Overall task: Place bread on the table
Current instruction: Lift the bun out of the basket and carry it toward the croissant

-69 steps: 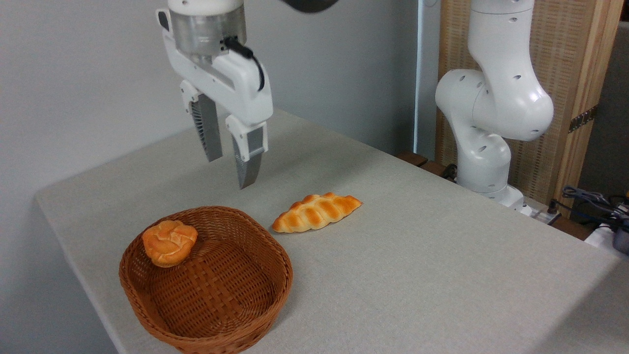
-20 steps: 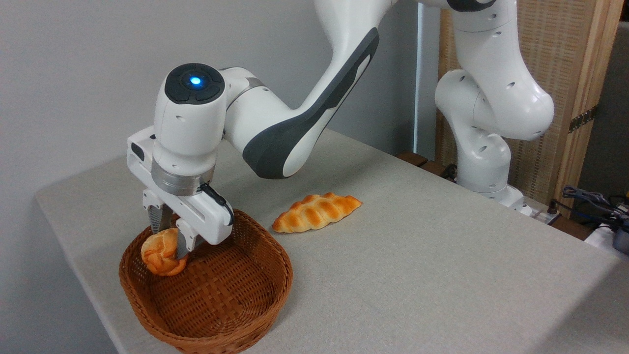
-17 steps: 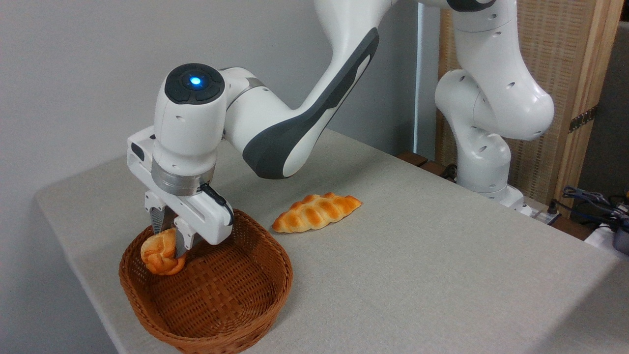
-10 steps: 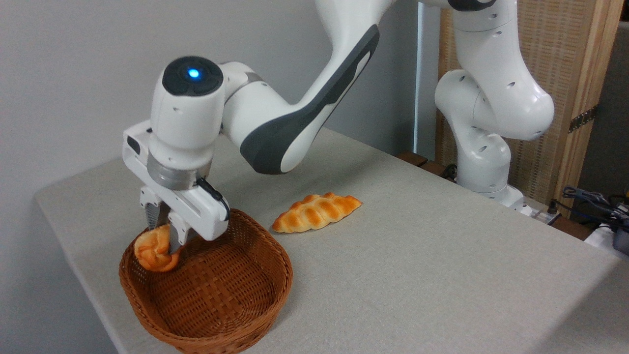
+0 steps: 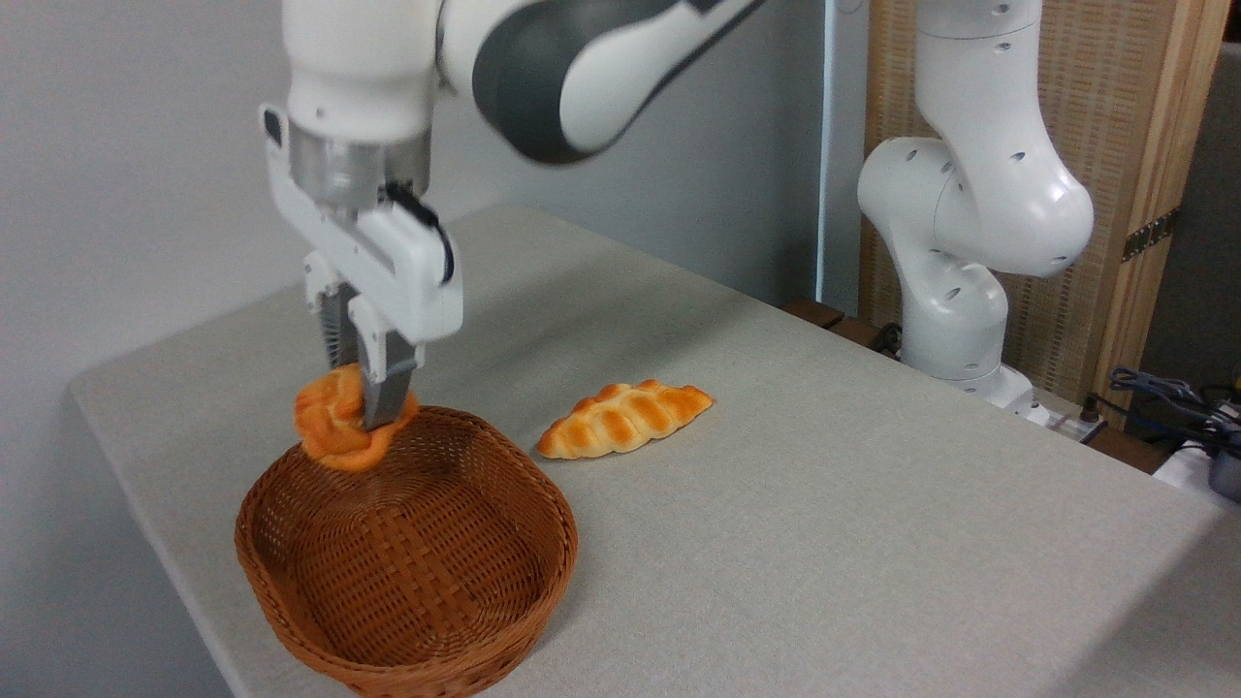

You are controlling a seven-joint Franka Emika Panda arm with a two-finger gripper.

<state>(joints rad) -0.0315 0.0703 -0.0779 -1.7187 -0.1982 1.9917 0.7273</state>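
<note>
My gripper (image 5: 366, 407) is shut on the bread (image 5: 334, 434), a small round orange-golden bun squeezed between the two fingers. The bun hangs in the air just above the far rim of the brown wicker basket (image 5: 504, 591), touching nothing else. The basket's inside holds nothing. The table (image 5: 824, 504), covered in light grey-beige cloth, stretches under and around the basket.
A long braided golden loaf (image 5: 625, 418) lies on the cloth right of the basket. The arm's white base (image 5: 960, 281) stands at the table's far right edge. Cables (image 5: 1173, 397) lie off the table at far right.
The gripper came down into the basket, shut on the bun, and has now lifted it up and slightly right, out of the basket.
</note>
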